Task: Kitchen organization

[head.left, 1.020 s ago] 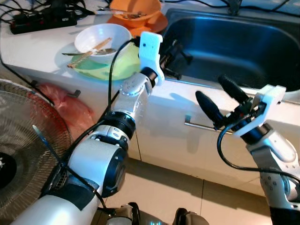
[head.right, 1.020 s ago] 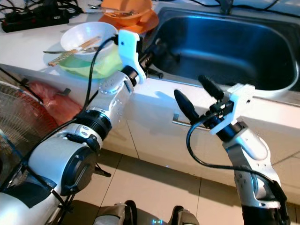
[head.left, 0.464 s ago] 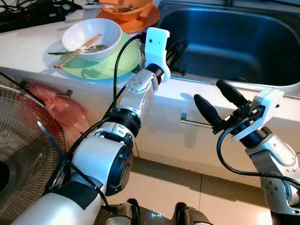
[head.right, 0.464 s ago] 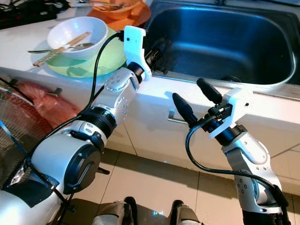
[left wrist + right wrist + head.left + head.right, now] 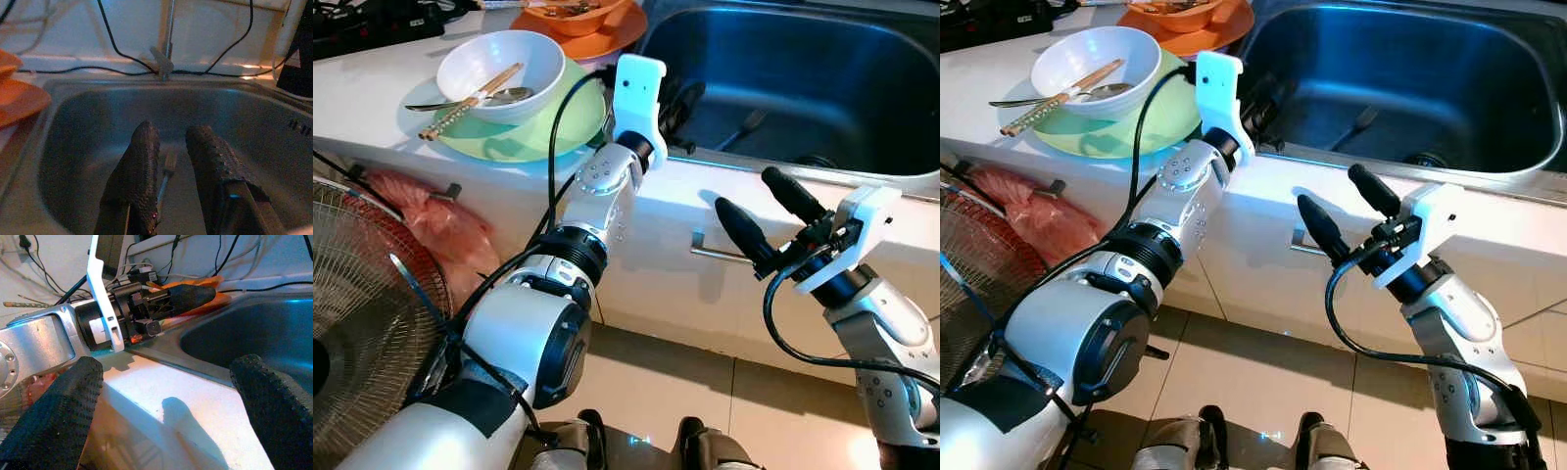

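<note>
steel sink (image 5: 83, 127) holds utensil (image 5: 166, 171) beyond left tool (image 5: 168, 161).

On the surface (image 5: 372, 93), a bowl (image 5: 499, 73) (chopsticks (image 5: 475, 98) and spoon (image 5: 460, 101) inside) sits on a plate (image 5: 543, 132), left of the sink (image 5: 822, 88); a utensil (image 5: 1356, 125) lies in the sink.

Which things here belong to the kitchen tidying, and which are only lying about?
For the job:
- white bowl with chopsticks and spoon
- green plate under it
- orange dishes
- sink, with a utensil in it
- left hand over the sink edge
- right hand, open

Lying about:
- fan
- red bag
- power strip
</note>
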Motion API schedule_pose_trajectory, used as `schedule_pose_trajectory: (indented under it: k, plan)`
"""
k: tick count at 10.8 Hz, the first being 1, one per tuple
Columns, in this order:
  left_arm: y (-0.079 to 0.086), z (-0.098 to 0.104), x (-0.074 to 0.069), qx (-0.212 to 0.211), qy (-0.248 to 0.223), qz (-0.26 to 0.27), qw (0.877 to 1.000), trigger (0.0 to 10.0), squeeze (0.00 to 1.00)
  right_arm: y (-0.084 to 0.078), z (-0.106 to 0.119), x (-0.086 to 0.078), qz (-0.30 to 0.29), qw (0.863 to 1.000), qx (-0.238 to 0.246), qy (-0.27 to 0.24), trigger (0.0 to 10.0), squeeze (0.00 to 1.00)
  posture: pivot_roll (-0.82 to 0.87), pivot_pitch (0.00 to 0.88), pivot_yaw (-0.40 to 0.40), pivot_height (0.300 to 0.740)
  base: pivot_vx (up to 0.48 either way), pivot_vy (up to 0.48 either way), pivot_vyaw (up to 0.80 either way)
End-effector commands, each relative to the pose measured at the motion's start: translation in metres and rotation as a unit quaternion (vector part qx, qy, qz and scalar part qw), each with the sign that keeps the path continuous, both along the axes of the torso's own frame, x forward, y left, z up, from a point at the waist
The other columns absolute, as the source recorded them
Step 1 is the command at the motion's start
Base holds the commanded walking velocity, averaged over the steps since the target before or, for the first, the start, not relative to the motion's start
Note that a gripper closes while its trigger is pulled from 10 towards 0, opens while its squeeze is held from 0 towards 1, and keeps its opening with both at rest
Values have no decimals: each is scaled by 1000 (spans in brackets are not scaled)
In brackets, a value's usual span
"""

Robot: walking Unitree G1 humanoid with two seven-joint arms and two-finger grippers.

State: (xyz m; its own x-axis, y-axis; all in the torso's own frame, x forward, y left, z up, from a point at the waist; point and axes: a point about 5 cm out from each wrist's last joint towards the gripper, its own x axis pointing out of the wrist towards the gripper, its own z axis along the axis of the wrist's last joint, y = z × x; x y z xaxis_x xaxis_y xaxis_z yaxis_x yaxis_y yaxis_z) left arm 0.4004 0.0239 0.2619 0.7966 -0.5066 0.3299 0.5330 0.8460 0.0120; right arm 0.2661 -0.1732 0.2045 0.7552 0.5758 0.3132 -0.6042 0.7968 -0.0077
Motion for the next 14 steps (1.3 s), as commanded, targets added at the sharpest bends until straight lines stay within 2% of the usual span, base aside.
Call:
schedule_pose_trajectory:
  k: [1,2,3,4,5,6,7,8,10,11,12,13,14]
  plan:
    - [3,9,-2,7,-43,9,999,10000,0,2,0,2,4,1000,2,-1,10000,0,-87,241,63,740,0,0,0]
    - [8,13,-4,4,-70,16,997,10000,0,2,0,4,4,1000,3,-1,10000,0,-80,237,61,740,0,0,0]
    - [18,23,-9,6,-131,37,991,10000,0,4,-1,8,8,1000,5,-1,10000,0,-62,229,54,740,0,0,0]
    - [26,29,-13,18,-171,60,983,10000,0,6,0,11,11,1000,8,-3,10000,0,-48,219,47,740,0,0,0]
    - [30,32,-17,42,-201,73,976,10000,0,7,0,13,13,1000,9,-4,10000,0,-44,212,43,740,0,0,0]
    - [40,32,-26,83,-244,102,961,10000,0,8,1,17,17,1000,10,-5,10000,0,-29,201,36,740,0,0,0]
    - [49,29,-32,104,-259,123,952,10000,0,7,1,20,18,1000,11,-7,10000,0,-14,191,28,740,0,0,0]
    - [53,28,-32,118,-259,142,948,10000,0,8,1,23,21,1000,13,-8,10000,0,-8,187,27,740,0,0,0]
    - [70,21,-47,140,-277,195,930,10000,0,11,1,29,27,999,15,-11,10000,0,13,169,20,740,0,0,0]
    - [77,15,-52,146,-267,219,927,10000,0,11,2,32,30,999,16,-13,10000,0,25,163,18,740,0,0,0]
    - [84,1,-58,141,-238,251,928,10000,0,12,2,34,32,999,17,-15,10000,0,32,160,18,740,0,0,0]
    - [91,-11,-64,133,-211,295,922,10000,0,13,1,35,35,999,18,-15,10000,0,38,156,17,740,0,0,0]
    - [94,-29,-71,144,-191,311,920,10000,0,14,0,36,37,999,19,-16,10000,0,39,154,17,740,0,0,0]
